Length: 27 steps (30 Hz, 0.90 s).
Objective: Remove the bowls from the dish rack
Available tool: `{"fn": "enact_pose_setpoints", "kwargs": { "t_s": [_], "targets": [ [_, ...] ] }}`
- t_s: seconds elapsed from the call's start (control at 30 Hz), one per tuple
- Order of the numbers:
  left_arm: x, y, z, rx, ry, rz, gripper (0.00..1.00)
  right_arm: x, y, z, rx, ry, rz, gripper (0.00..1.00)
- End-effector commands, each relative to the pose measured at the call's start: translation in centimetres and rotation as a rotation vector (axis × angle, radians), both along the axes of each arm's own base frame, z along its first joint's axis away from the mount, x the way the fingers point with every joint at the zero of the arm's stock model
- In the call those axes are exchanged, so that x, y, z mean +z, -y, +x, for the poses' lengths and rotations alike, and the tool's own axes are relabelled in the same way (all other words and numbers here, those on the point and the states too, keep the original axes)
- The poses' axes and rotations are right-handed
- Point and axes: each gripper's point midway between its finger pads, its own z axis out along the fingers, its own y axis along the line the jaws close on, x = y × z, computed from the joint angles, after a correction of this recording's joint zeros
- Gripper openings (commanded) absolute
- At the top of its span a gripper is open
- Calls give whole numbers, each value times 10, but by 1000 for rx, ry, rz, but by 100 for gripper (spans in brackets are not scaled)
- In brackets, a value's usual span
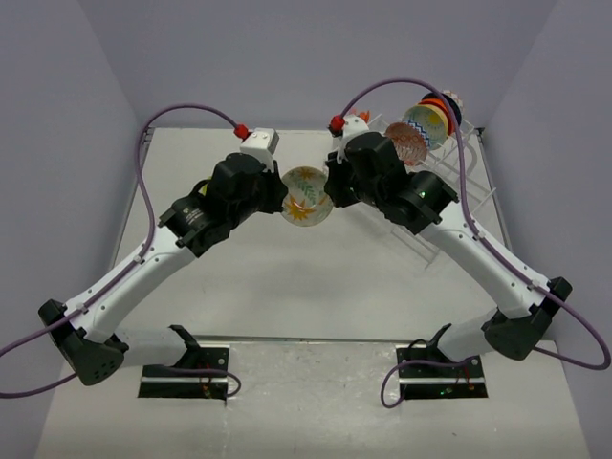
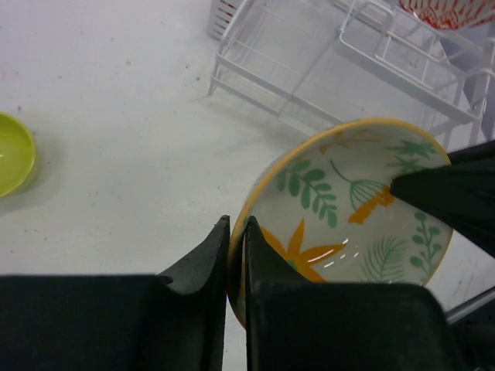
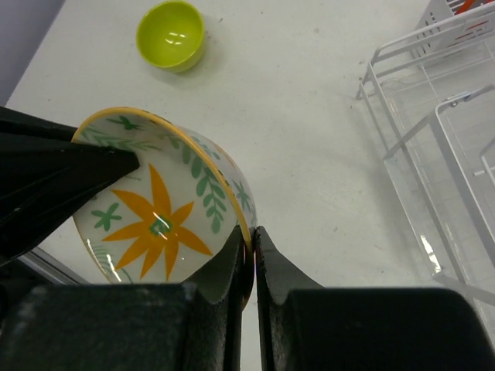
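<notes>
White arms (image 1: 124, 277) with black joints (image 1: 234, 186), black wedge-shaped fingers (image 2: 205, 270), purple cables (image 1: 400, 82).

In the right wrist view the dish rack (image 3: 441, 154) runs out at the right edge. Something orange (image 3: 473, 5) at its top corner is too cut off to name. The right end effector (image 3: 249, 236) pinches the floral bowl (image 3: 155, 216) and covers that piece of rim.

In the left wrist view the rack is cut at the top and right edges, and a pink-red bowl (image 2: 448, 9) on it shows only its lower rim. Away from the rack, the lime green bowl (image 2: 11, 151) is cut by the left edge. The left end effector (image 2: 236, 228) hides the floral bowl's near rim.

From above, the bowls at the rack's far end stand behind the zigzag bowl (image 1: 426, 124), and only thin edges show. The right arm (image 1: 459, 239) covers the rack's near part.
</notes>
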Motion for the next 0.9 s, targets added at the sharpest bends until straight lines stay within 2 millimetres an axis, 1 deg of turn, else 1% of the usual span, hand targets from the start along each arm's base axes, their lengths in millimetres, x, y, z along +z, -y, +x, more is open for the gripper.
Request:
{"fn": "enact_pose_setpoints", "kwargs": {
  "t_s": [0.0,0.03,0.13,0.17,0.23,0.3,0.33,0.37,0.4,0.43,0.47,0.5,0.53,0.57,0.6,0.63,0.67,0.7,0.73,0.77,0.8,0.83,0.87],
  "targets": [
    [11,-7,1,20,44,-4,2,37,-15,-16,80,46,182,0],
    [16,-2,1,1,57,-29,0,36,-18,-19,101,38,193,0],
    [21,14,-4,-79,61,-83,0,35,-23,-20,110,31,214,0],
    [22,16,-5,-89,61,-91,0,32,-23,-19,108,25,213,0],
    [25,18,-5,-93,63,-99,0,33,-22,-19,100,29,223,0],
    [24,13,-1,-51,61,-93,0,28,-20,-18,88,23,220,0],
    [17,9,1,-19,39,-79,0,30,-14,-17,68,30,224,9],
    [13,-4,9,68,43,-52,0,21,-3,-11,9,34,198,34],
    [0,-16,18,154,21,-20,0,14,9,-14,-33,24,186,97],
    [-7,-14,19,161,0,-16,0,12,16,-10,-71,25,171,99],
    [-17,-24,29,211,-16,-1,0,11,31,-15,-107,35,163,99],
    [-34,-24,39,223,-56,10,0,12,49,-14,-180,62,143,99],
    [-42,-20,44,206,-77,-4,0,12,61,-19,-206,70,131,99],
    [-49,-27,56,229,-90,-6,0,20,76,-29,-225,98,150,99],
    [-57,-28,63,230,-105,-11,0,26,86,-35,-242,118,158,99],
    [-69,-16,73,191,-127,-39,0,28,94,-42,-243,122,163,99],
    [-77,-21,84,198,-141,-51,0,39,106,-54,-244,150,193,99],
    [-82,-20,91,193,-156,-69,0,43,112,-61,-245,158,207,99],
    [-100,-15,102,188,-183,-68,0,43,116,-69,-234,156,216,99],
    [-110,-14,109,170,-214,-88,0,41,119,-75,-224,154,224,99],
    [-118,-11,114,157,-238,-109,0,47,125,-85,-209,172,256,99],
    [-136,-6,122,133,-276,-126,0,42,123,-92,-175,159,267,99],
    [-144,-5,126,139,-290,-127,0,41,123,-97,-155,159,274,99]
  ]
}}
